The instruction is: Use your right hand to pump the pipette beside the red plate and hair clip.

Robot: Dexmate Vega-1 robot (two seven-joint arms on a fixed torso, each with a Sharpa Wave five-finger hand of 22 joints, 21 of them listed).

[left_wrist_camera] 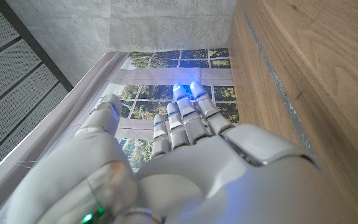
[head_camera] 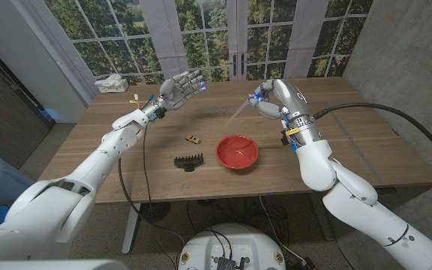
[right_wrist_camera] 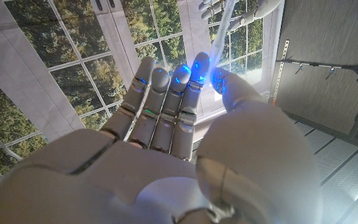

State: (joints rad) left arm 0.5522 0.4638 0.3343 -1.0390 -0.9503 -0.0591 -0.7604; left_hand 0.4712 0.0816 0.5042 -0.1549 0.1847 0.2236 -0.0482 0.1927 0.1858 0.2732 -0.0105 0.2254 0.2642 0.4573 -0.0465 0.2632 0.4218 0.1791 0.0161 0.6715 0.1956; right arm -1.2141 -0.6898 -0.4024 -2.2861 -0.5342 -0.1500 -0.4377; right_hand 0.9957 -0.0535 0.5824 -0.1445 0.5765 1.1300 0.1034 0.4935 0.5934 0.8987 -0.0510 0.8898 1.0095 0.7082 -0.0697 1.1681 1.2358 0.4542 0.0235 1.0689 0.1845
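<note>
So, near the table's front sit the black clip (head_camera: 189,160) and the red plate (head_camera: 238,152), close together. Farther back, the right hand (head_camera: 270,98) is up in the air, pinching the pipette's (head_camera: 241,109) bulb end between thumb and fingers. The thin tube sticks out past the fingertips, slanting down toward the middle of the table, toward the plate. Squeezing is the job left, I think. The left hand (head_camera: 180,87) is up too, well apart, fingers spread, holding nothing.
</note>
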